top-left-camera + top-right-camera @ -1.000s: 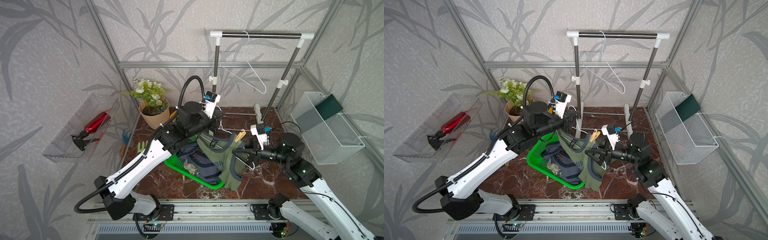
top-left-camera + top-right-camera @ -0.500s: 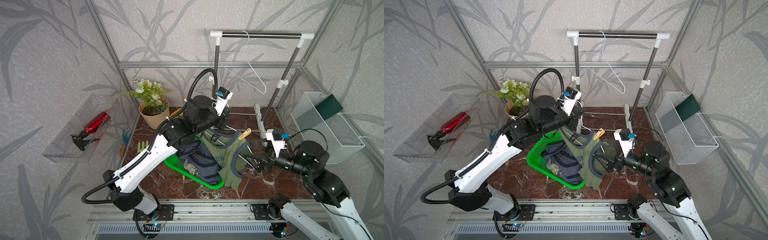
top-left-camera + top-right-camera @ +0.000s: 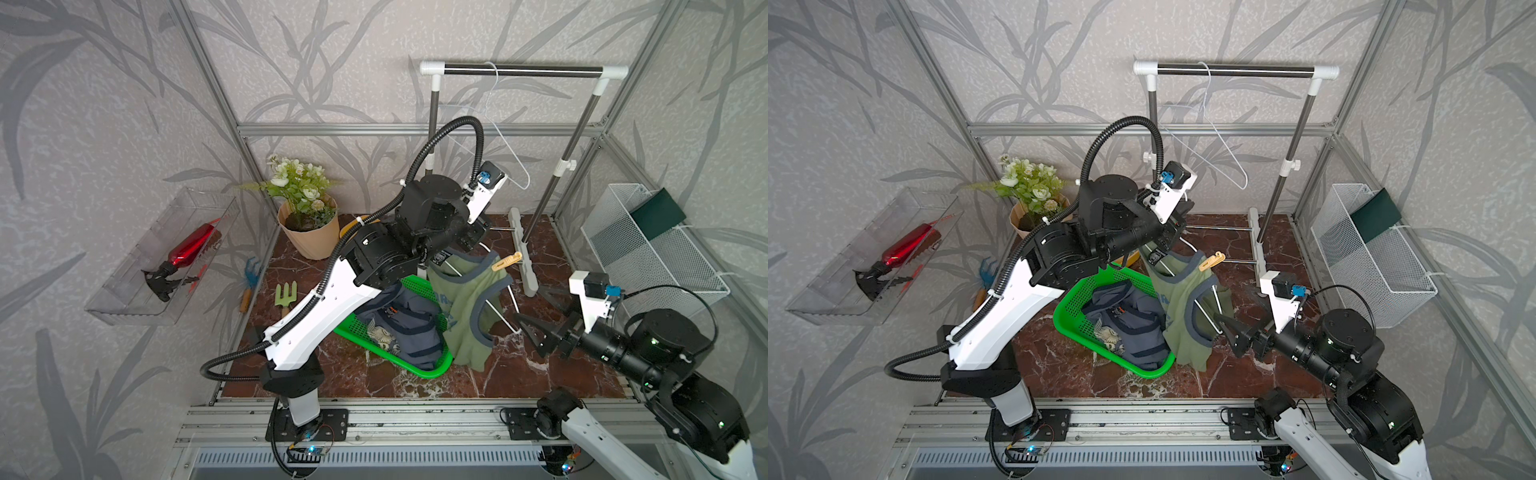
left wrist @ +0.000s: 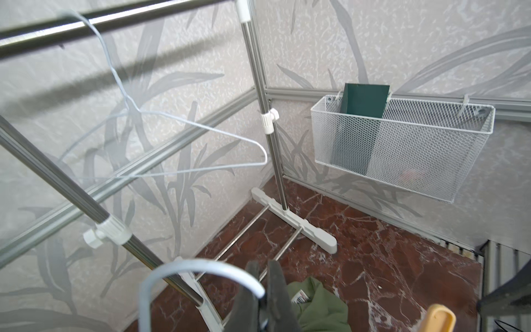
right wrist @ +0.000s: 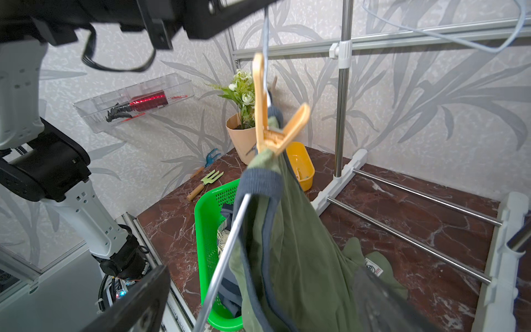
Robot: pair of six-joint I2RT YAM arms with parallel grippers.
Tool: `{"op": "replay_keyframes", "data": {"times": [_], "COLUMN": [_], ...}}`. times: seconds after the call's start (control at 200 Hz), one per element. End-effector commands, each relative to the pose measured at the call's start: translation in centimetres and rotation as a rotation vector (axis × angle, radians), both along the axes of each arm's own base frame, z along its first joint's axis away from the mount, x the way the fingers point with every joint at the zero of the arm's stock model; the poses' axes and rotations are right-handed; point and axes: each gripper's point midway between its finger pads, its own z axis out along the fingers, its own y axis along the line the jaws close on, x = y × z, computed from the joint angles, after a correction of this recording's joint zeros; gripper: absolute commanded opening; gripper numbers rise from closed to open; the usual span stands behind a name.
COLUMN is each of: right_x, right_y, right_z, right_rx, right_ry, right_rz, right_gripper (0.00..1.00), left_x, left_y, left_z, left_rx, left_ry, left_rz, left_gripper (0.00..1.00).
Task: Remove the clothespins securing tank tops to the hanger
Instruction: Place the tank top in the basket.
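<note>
One pale tan clothespin (image 3: 506,262) (image 3: 1212,261) (image 5: 273,123) in sight, clamped over the dark-trimmed shoulder strap of the olive tank top (image 3: 465,303) (image 3: 1183,307), pinning strap to wire, handles splayed up and away from the cloth. In the left wrist view, only one rounded handle tip (image 4: 438,317) at the frame edge.

Olive tank top slung from the hanger (image 3: 498,311) (image 5: 227,253), raised above the worktop (image 3: 519,374), hem low beside the green basket (image 3: 436,370); contact with the marble not clear. Slate-blue tank top (image 3: 409,332) (image 3: 1129,328) off the hanger, crumpled inside that basket.

Left gripper (image 4: 265,287) pressed together on the hanger just below its hook, bearing hanger and shirt. Right gripper (image 3: 530,303) (image 3: 1231,305) spread wide and empty, near the hanger's lower arm and the shirt's edge, pointing toward the clothespin, apart from it.

Behind the shirt, a yellow tub (image 5: 304,169) on the worktop next to a potted plant (image 3: 316,241). Green hand fork (image 3: 286,295) and blue hand rake (image 3: 251,270) lying near the basket. At the back, a clothes rack (image 3: 523,70) with a spare hanger (image 3: 507,153), bare, on its bar. On one side wall a white mesh bin (image 3: 656,257); on the opposite wall a clear tray with a red spray bottle (image 3: 191,249).
</note>
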Motion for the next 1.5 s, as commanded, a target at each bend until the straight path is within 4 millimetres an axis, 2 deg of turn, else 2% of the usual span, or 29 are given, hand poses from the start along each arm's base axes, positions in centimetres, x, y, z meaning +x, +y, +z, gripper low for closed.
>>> {"op": "replay_keyframes", "data": {"times": [0.0,0.175,0.265,0.37,0.53,0.615,0.72,0.875,0.985,1.12,1.325,1.44,1.495], "right_x": [-0.9,-2.3,-2.7,-2.7,-2.1,-1.8,-1.1,1.1,3.0,6.5,11.1,13.1,13.7], "right_y": [-0.8,-1.1,-0.1,0.8,1.8,2.6,3.6,4.7,6.2,7.9,10.1,10.8,11.5], "right_z": [0.0,0.9,0.0,-1.2,-1.8,-2.6,-5.0,-8.0,-8.9,-9.7,-9.2,-8.8,-8.4], "right_rx": [0.012,0.017,0.014,0.022,0.048,0.044,0.017,0.023,0.063,0.089,0.116,0.117,0.142], "right_ry": [-0.005,-0.012,0.033,0.075,0.093,0.112,0.164,0.194,0.207,0.181,0.145,0.122,0.111], "right_rz": [-0.020,0.007,0.066,0.114,0.148,0.181,0.219,0.213,0.238,0.221,0.208,0.196,0.211], "right_gripper": [0.99,0.99,0.99,0.99,0.99,0.99,0.99,0.99,0.99,0.99,0.99,1.00,0.94], "left_x": [-0.1,-0.4,-1.0,-1.9,-3.3,-3.8,-4.1,-5.3,-6.7,-8.5,-10.6,-11.7,-12.1], "left_y": [2.6,2.9,2.8,3.3,5.7,6.8,8.2,10.4,11.6,12.4,14.6,14.9,14.7], "left_z": [3.2,5.4,6.8,9.4,12.9,13.7,14.1,15.8,17.1,18.0,19.8,20.1,20.0], "left_rx": [0.053,0.035,0.030,0.014,-0.029,-0.029,-0.035,-0.068,-0.069,-0.070,-0.124,-0.112,-0.097], "left_ry": [-0.131,-0.226,-0.300,-0.396,-0.470,-0.486,-0.484,-0.505,-0.541,-0.567,-0.575,-0.588,-0.594], "left_rz": [0.088,0.139,0.176,0.230,0.286,0.311,0.334,0.358,0.375,0.379,0.390,0.383,0.373], "left_gripper": [0.00,0.00,0.00,0.00,0.00,0.00,0.00,0.00,0.00,0.00,0.00,0.00,0.00]}}
